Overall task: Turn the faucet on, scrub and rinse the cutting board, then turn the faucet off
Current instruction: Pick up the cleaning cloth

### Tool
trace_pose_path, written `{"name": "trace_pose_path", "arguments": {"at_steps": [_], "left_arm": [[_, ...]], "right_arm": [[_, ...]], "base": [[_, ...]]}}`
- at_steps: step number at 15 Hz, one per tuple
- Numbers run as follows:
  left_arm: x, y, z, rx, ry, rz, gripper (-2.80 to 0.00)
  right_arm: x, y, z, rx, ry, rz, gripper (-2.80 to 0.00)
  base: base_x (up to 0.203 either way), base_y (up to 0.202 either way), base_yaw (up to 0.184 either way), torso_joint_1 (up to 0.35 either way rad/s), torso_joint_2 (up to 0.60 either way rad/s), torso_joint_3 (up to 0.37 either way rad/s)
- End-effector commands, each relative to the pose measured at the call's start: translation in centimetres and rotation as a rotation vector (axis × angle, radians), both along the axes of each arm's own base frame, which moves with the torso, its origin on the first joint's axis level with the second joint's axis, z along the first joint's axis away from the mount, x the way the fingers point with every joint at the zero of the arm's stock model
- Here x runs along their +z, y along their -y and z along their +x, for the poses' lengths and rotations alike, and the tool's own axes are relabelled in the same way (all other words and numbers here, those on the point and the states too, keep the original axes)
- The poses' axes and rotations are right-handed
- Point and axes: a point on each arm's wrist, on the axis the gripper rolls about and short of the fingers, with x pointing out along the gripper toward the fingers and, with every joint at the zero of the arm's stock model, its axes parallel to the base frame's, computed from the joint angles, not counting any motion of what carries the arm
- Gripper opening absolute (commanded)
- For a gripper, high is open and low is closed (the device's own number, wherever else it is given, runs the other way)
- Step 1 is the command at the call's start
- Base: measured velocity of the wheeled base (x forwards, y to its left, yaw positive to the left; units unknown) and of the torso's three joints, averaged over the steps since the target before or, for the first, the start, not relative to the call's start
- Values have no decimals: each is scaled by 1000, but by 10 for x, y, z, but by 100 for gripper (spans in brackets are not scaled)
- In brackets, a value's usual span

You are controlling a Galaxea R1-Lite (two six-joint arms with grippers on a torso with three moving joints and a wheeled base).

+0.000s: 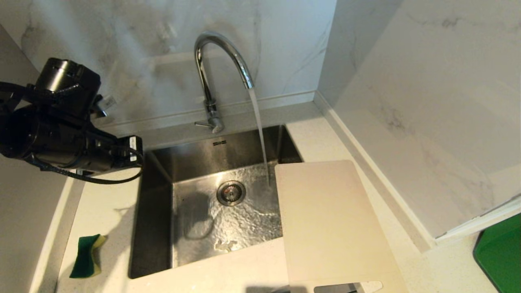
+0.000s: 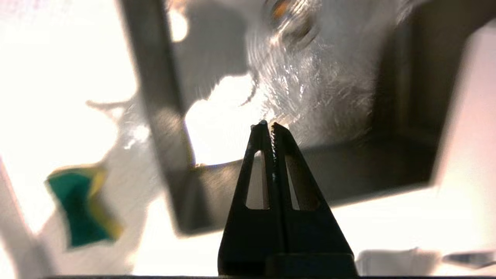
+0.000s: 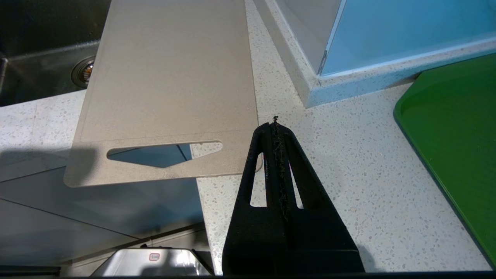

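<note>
Water runs from the chrome faucet (image 1: 211,73) into the steel sink (image 1: 154,211), and its small lever (image 1: 202,124) points left. The cream cutting board (image 1: 329,224) lies on the counter right of the sink, its far corner over the basin; its slot handle (image 3: 162,152) hangs past the counter's front edge. My left arm (image 1: 61,122) is raised at the left, over the counter. The left gripper (image 2: 269,126) is shut and empty, looking down at the sink. My right gripper (image 3: 275,122) is shut and empty over the counter, by the board's near corner.
A green and yellow sponge (image 1: 86,256) lies on the counter left of the sink. A bright green tray (image 1: 500,252) sits at the far right. Marble walls close in behind and on the right. The drain (image 1: 230,193) is in the basin's middle.
</note>
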Motion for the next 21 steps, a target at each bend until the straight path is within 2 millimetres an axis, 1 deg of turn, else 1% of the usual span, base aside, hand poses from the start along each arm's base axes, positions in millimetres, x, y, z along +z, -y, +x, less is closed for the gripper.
{"name": "trace_pose_path", "arguments": {"at_steps": [1,3,5,7,9,10,11,14,17,19,21], "left_arm": [[-22,-13,-10,21,-78,40,-280],[-48,-25,-14,57,-142,63,-280],[-70,-36,-23,86,-182,73,-280],[-84,-45,-32,107,-221,75,-280],[-99,-50,-35,127,-235,74,-280],[-108,-55,-36,144,-235,72,-280],[-114,-62,-35,174,-227,67,-280],[-111,-80,-38,239,-207,57,-280],[-108,-95,-34,289,-171,58,-280],[-109,-106,-36,288,-177,106,-280],[-110,-108,-40,265,-191,136,-280]], "right_arm": [[0,0,0,0,1,0,-280],[0,0,0,0,1,0,-280],[0,0,0,0,1,0,-280],[0,0,0,0,1,0,-280],[0,0,0,0,1,0,-280],[0,0,0,0,1,0,-280],[0,0,0,0,0,0,-280],[0,0,0,0,1,0,-280],[0,0,0,0,0,0,-280],[0,0,0,0,1,0,-280],[0,0,0,0,1,0,-280]], "base": [[0,0,0,0,0,0],[0,0,0,0,0,0],[0,0,0,0,0,0],[0,0,0,0,0,0],[0,0,0,0,0,0],[0,0,0,0,0,0],[0,0,0,0,0,0],[0,0,0,0,0,0],[0,0,0,0,0,0],[0,0,0,0,0,0],[0,0,0,0,0,0]]}}
